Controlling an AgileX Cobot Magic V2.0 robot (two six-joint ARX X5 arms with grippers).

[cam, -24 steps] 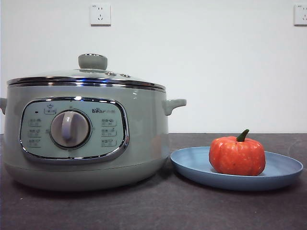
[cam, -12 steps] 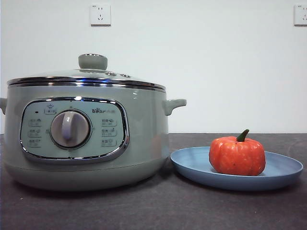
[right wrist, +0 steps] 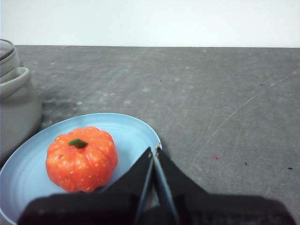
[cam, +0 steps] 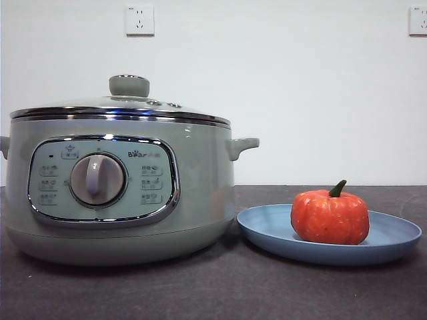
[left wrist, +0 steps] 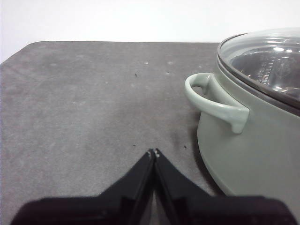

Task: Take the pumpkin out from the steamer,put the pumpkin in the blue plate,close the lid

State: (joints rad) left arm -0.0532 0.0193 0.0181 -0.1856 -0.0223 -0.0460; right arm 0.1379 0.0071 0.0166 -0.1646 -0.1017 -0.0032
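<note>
1. Left gripper (left wrist: 153, 152): jaws pressed together, nothing held, parked over the bare table (left wrist: 84, 108) beside the steamer (left wrist: 253, 154) handle.
2. Right gripper (right wrist: 153, 151): jaws pressed together, nothing held, positioned over the plate (right wrist: 136, 131) rim, near the pumpkin (right wrist: 82, 159).
3. Count: one pumpkin (cam: 329, 217), seated upright in one blue plate (cam: 267, 227); stem up.
4. One steamer (cam: 200, 187), just beside the plate; one lid (cam: 120, 107) seated on it, knob on top.
5. Readable text: "Bear" logo on the front panel, to the upper right of one grey dial (cam: 98, 180). Button labels too small to be read.
6. Two wall sockets (cam: 139, 20) are seen behind.
</note>
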